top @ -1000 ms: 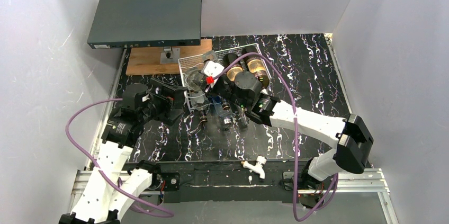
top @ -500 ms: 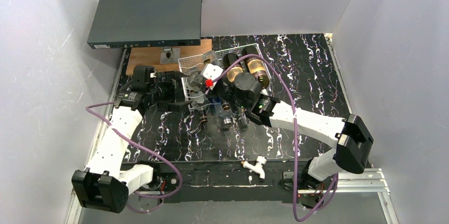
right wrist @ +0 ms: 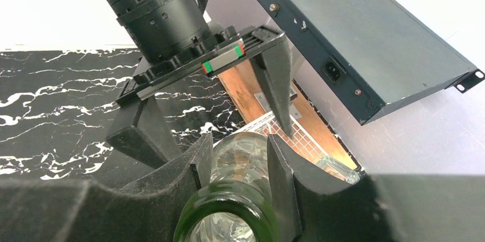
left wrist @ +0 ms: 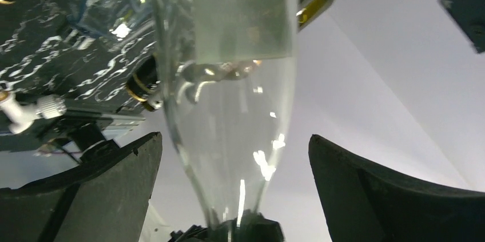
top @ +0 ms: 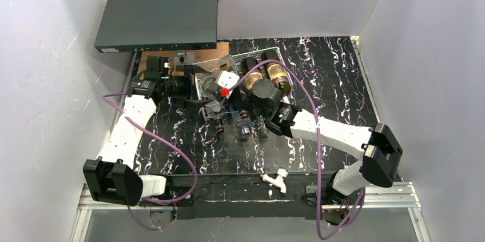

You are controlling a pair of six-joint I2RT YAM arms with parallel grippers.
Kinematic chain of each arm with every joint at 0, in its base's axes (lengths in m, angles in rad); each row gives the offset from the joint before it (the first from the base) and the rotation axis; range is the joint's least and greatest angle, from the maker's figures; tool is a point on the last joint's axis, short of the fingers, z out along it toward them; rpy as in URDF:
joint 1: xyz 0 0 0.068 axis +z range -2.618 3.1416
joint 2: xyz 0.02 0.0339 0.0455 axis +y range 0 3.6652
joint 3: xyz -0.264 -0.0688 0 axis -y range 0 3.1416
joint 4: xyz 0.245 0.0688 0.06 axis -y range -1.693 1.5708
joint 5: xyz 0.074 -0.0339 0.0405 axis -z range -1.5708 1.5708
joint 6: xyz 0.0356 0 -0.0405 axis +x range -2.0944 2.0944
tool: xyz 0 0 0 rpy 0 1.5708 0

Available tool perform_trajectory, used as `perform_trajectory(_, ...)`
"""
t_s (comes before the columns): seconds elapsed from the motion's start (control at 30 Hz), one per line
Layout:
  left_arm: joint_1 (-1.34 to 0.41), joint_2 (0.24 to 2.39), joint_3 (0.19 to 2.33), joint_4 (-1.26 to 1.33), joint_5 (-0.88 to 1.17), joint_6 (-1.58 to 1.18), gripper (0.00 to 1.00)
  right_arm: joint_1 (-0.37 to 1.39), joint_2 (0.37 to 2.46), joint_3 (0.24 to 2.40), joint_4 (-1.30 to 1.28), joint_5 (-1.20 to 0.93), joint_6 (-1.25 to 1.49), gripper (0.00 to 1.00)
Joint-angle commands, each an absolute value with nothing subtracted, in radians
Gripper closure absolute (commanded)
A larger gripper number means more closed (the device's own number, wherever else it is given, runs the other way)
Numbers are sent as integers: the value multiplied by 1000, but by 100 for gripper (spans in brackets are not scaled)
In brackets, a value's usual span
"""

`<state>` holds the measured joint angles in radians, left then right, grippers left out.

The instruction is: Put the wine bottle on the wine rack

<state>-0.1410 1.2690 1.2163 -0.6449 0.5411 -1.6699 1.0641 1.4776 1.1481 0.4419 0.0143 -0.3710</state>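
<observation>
A clear glass wine bottle (right wrist: pixel 245 159) with a green lip lies over the white wire wine rack (right wrist: pixel 289 136), and my right gripper (right wrist: pixel 240 146) is shut on its neck. Seen from above, the bottle (top: pixel 214 90) sits at the left end of the rack (top: pixel 207 66), with the right gripper (top: pixel 237 103) at its near-right. My left gripper (left wrist: pixel 234 139) is open and straddles the bottle's shoulder (left wrist: pixel 229 82) with a gap on each side. In the right wrist view its dark fingers (right wrist: pixel 277 82) hang beyond the bottle. From above, the left gripper (top: pixel 197 87) is at the rack's left edge.
Two brown bottles (top: pixel 266 75) lie in the rack's right slots, and several necks (top: pixel 243 130) stick out toward the near side. A dark grey flat metal box (top: pixel 157 19) stands on a wooden board (top: pixel 150 69) behind the rack. A small white fitting (top: pixel 279 179) lies at the table's near edge.
My left arm has shifted a little and turned beside the rack, and its open gripper now straddles the bottle. The right arm and its grip have not moved.
</observation>
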Motion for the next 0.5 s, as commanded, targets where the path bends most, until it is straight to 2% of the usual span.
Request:
perform_trajectory(0.0, -150, 1278, 1215, -764, 615, -1570, 1, 1103, 1501, 1145, 307, -78, -253, 99)
perform_trajectory(0.23, -182, 1376, 1322, -790, 640, -1505, 1, 1106, 1519, 1166, 291, -78, -262, 99)
perform_trajectory(0.47, -236, 1424, 1321, -789, 659, -1515, 1, 1113, 1529, 1180, 279, -68, -276, 99)
